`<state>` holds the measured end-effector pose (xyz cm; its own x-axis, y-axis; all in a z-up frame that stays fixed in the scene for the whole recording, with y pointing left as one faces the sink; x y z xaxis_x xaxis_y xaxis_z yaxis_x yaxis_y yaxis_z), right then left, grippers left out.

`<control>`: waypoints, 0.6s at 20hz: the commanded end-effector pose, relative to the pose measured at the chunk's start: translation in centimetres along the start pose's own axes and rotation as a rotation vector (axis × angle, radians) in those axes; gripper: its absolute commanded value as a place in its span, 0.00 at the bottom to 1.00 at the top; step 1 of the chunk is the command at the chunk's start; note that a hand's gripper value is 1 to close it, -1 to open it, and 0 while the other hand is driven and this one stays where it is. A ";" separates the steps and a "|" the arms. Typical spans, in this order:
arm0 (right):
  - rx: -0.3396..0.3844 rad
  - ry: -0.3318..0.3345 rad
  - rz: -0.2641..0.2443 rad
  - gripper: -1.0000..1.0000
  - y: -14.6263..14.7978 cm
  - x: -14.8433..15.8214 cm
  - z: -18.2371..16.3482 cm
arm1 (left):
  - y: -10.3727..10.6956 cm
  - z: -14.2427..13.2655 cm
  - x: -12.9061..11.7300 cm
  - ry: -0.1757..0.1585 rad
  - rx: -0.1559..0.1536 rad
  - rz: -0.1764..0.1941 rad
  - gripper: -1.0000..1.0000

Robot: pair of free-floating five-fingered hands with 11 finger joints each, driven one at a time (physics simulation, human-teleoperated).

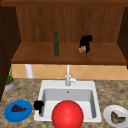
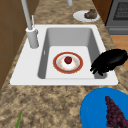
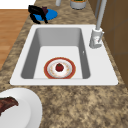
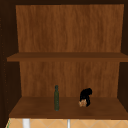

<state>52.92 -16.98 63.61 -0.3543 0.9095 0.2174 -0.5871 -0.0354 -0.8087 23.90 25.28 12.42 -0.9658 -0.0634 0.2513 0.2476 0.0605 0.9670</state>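
**Right hand gripping a small brown item on the shelf**

Right of centre in the front view, the right hand is curling its fingers round a small tan object, which is sitting on the lower cabinet shelf. A green bottle is standing upright well to its left. Lower left, the left hand is hovering at the sink's left rim, fingers relaxed, beside the blue plate.

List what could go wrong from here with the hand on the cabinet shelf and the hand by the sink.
The right hand is curled on a small tan object on the lower shelf; a loose grip might drop it toward the sink. The green bottle stands upright nearby and a sideways sweep might topple it. The left hand hovers over the sink's rim beside the blue plate.
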 end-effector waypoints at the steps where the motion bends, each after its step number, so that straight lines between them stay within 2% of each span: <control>1: -0.003 0.050 -0.036 1.00 2.1 0.2 -0.4 | 0.0 0.0 0.0 0.000 0.000 0.000 0.50; 4: -0.029 0.035 -0.017 1.00 3.2 -0.1 -1.2 | 0.0 0.0 0.0 0.000 0.000 0.000 0.50; 7: -0.069 0.070 -0.033 1.00 5.2 -0.8 -2.0 | 0.0 0.0 0.0 0.000 0.000 0.000 0.50; 9: -0.068 0.037 -0.069 1.00 5.4 -1.3 -2.3 | 0.0 0.0 0.0 0.000 0.000 0.000 0.50; 10: -0.053 -0.004 -0.074 1.00 5.0 -1.5 -2.2 | 0.0 0.0 0.0 0.000 0.000 0.000 0.50; 11: -0.053 -0.006 -0.077 0.00 5.2 -1.7 -2.2 | 0.0 0.0 0.0 0.000 0.000 0.000 0.50; 12: -0.068 -0.009 -0.099 0.00 5.0 -2.0 -2.2 | 0.0 0.0 0.0 0.000 0.000 0.000 0.50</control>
<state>52.80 -18.19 60.19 -0.3532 0.8805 0.3161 -0.5685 0.0663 -0.8200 23.90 25.28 12.42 -0.9658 -0.0634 0.2513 0.2476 0.0605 0.9670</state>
